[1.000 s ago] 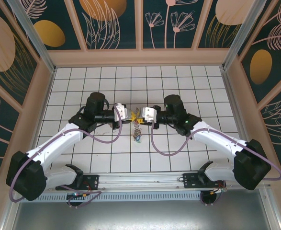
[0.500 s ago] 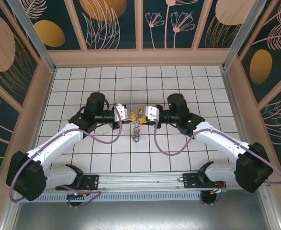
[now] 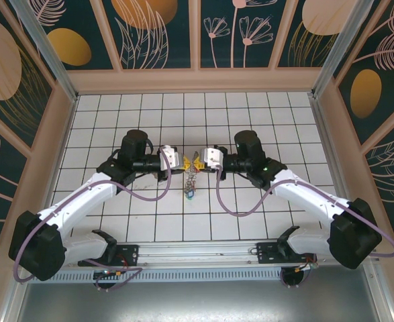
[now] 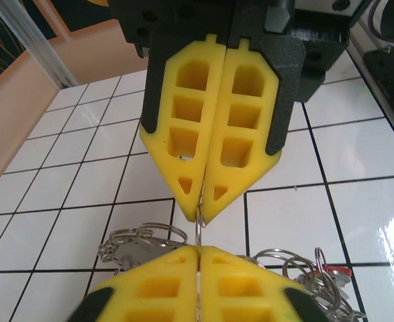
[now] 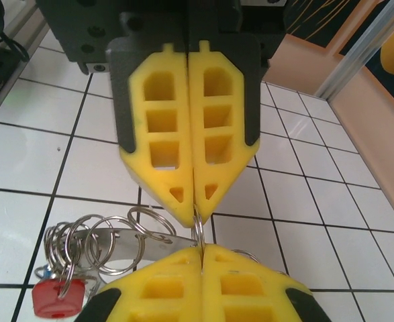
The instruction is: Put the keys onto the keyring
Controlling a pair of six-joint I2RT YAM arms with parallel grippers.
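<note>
- Two tightly closed jaw pairs, left gripper (image 4: 198,251) and right gripper (image 4: 202,213), pinch one thin silver wire ring (image 4: 199,232) between facing tips.
- We should part its coils gently, without slipping.

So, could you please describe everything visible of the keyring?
Around the keyring I see a flat, shiny grey metal piece, partly hidden behind several thin split rings that cross it. The piece sits close beside the left gripper and right gripper, both shut on a wire loop; whether that loop belongs to the keyring, I cannot tell.
</note>
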